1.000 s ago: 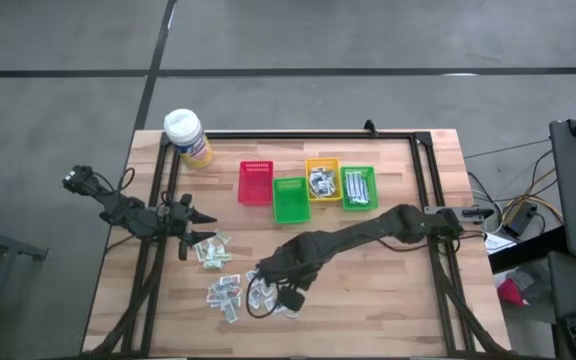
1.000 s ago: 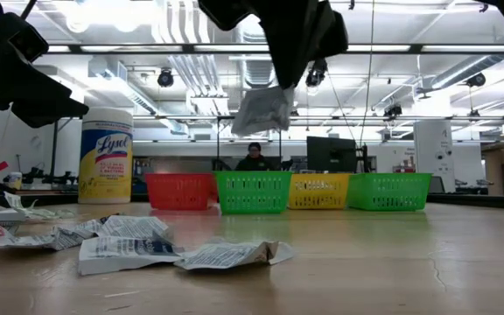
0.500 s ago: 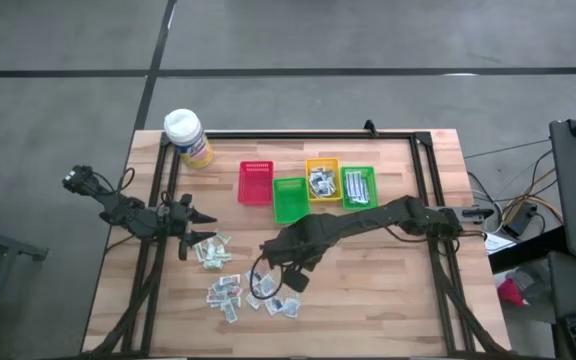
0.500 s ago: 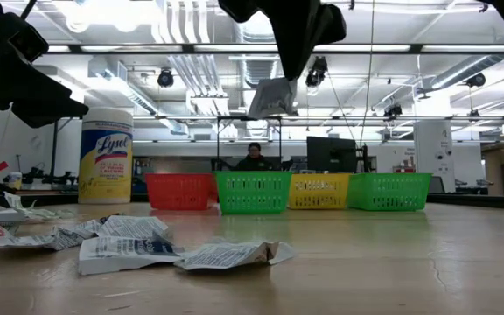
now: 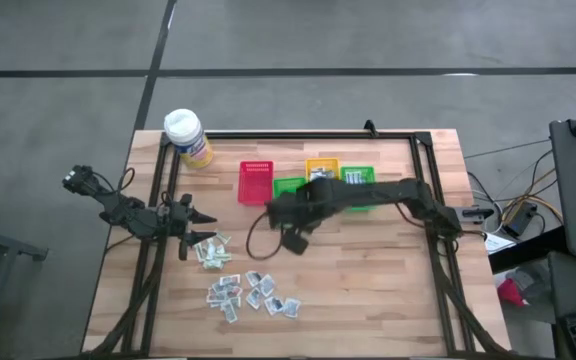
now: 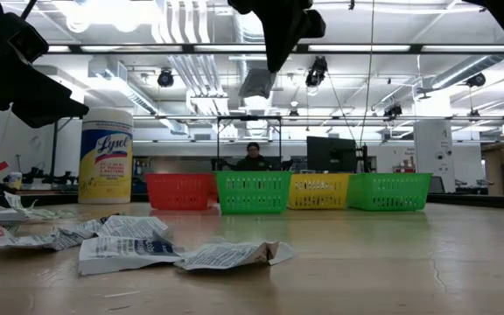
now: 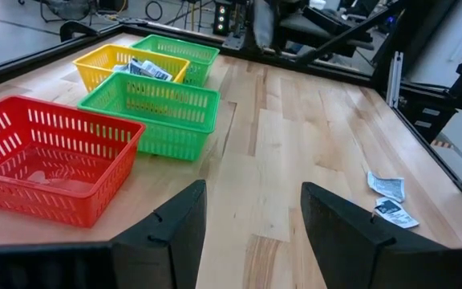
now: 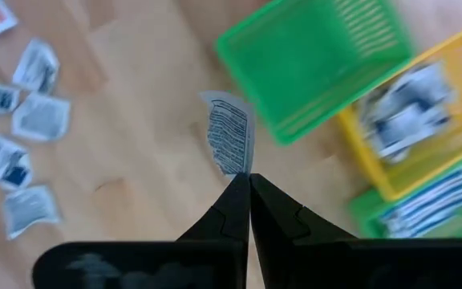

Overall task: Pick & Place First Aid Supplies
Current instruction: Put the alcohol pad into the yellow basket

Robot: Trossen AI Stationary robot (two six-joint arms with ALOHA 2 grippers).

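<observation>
My right gripper [image 8: 249, 183] hangs high over the table's middle, just in front of the near green bin [image 8: 311, 60], shut on one white printed packet [image 8: 231, 136]. In the low view this packet [image 6: 256, 84] dangles under my right gripper [image 6: 274, 59]. More first aid packets [image 5: 253, 295] lie flat on the near left part of the table, and a few more packets [image 5: 211, 251] lie closer to my left gripper. My left gripper [image 7: 251, 233] waits at the table's left side, open and clear of everything, pointing toward the bins. My right gripper pinches the packet at one short edge [image 8: 242, 166] between its two fingertips. The fingers come from above and point steeply down. The packet hangs below the fingers, lifted clear of the table.
A red bin [image 5: 255, 182], a green bin [image 7: 151, 112], a yellow bin [image 5: 321, 172] and a second green bin [image 5: 360, 182] stand in a row at the far middle; the last two hold packets. A wipes canister [image 5: 186, 135] stands at the far left corner. Bare wood lies at the right.
My right gripper has risen from over the pile of packets and gone toward the table's far edge, up to the bins, tipping more steeply down. It stays shut, and the packet has gone with it, hanging clear of the table.
</observation>
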